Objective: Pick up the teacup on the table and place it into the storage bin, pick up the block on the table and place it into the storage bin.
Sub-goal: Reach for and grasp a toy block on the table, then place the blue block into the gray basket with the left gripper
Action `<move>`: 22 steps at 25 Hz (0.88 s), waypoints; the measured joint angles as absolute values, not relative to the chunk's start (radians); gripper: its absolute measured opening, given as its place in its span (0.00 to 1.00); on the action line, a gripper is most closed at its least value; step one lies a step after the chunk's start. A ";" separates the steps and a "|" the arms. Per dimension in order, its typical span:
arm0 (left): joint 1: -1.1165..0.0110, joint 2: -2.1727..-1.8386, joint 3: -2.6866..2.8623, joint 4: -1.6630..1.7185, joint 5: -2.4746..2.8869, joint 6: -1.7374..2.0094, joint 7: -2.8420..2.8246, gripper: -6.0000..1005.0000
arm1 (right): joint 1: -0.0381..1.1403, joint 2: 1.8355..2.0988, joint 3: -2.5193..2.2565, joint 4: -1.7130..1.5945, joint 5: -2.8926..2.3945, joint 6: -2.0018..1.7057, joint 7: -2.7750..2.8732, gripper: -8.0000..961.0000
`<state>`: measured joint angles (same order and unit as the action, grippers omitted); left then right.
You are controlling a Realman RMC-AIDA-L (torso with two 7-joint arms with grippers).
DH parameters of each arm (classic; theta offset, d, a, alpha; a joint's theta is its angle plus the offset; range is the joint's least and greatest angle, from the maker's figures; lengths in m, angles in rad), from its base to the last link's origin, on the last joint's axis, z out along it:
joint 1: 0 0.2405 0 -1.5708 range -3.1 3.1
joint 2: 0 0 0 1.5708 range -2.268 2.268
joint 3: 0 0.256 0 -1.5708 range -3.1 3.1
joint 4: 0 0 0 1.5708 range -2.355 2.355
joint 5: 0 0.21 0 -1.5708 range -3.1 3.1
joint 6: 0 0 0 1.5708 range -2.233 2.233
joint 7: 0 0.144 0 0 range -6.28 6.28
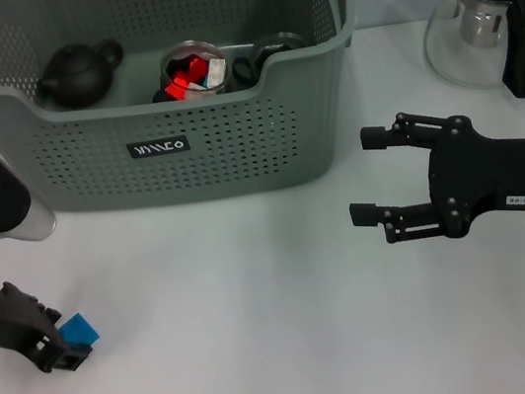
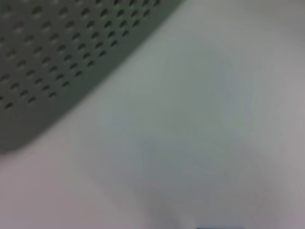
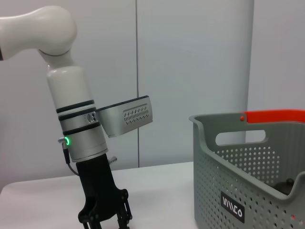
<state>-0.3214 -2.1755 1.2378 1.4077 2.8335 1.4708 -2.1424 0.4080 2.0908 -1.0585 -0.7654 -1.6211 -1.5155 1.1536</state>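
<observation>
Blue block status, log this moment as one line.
small blue block: on white table, at left gripper | right gripper: open, idle | grey-green perforated storage bin: block not in

White table (image 1: 265, 337) bearing the grey-green storage bin (image 1: 156, 94) at the rear, a glass teapot (image 1: 485, 22) just beyond the right gripper (image 1: 364, 176), and a blue block (image 1: 77, 331) at the left gripper (image 1: 61, 344) fingertips.
</observation>
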 joint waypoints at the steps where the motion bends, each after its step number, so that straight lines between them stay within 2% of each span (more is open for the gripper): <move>1: -0.319 -2.176 1.242 1.409 2.835 1.467 -2.142 0.58 | 0.408 2.091 -1.058 -0.765 -1.621 -1.515 1.154 0.96; 10: -0.323 -2.177 1.243 1.433 2.829 1.481 -2.147 0.50 | 0.404 2.089 -1.058 -0.765 -1.622 -1.521 1.154 0.96; 16: -0.323 -2.174 1.194 1.493 2.752 1.561 -2.116 0.40 | 0.406 2.088 -1.058 -0.767 -1.622 -1.523 1.154 0.96; 20: -0.356 -2.160 0.992 1.489 2.515 1.721 -2.008 0.40 | 0.407 2.089 -1.056 -0.770 -1.621 -1.525 1.154 0.96; 22: -0.411 -2.139 0.802 1.393 2.350 1.854 -1.924 0.40 | 0.408 2.090 -1.053 -0.771 -1.621 -1.527 1.155 0.96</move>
<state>-0.4108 -2.1394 0.8023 1.3930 2.3497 1.8538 -1.9241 0.4076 2.0903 -1.0529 -0.7709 -1.6213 -1.5273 1.1545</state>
